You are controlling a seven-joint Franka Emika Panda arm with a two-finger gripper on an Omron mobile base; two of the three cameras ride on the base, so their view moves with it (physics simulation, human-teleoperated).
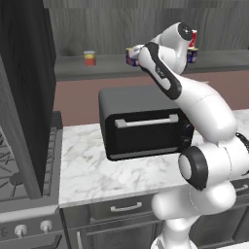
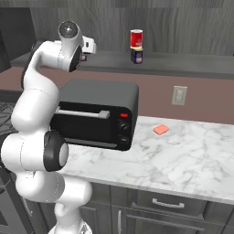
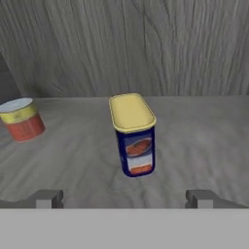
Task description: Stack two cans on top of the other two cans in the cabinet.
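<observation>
On the cabinet's grey shelf ledge (image 3: 204,136) a dark-blue can with a yellow top (image 3: 134,136) stands upright, straight ahead of my gripper (image 3: 125,198). The gripper is open, its fingertips (image 3: 48,198) wide apart and short of the can, with nothing between them. A short orange-red can with a yellow band (image 3: 22,119) stands further left on the ledge (image 1: 73,68), also seen at the left of the shelf (image 1: 89,58). To the right a red can (image 2: 136,38) sits stacked on another dark-blue can (image 2: 136,55). My arm partly hides this stack (image 1: 193,48) in the left base view.
A black toaster oven with a silver handle (image 1: 146,126) stands on the marble counter (image 1: 97,170) directly below the shelf. A tall black panel (image 1: 24,73) and a stove (image 1: 19,180) are at the left. A pink sponge (image 2: 160,130) lies on the counter under a wall outlet (image 2: 179,95).
</observation>
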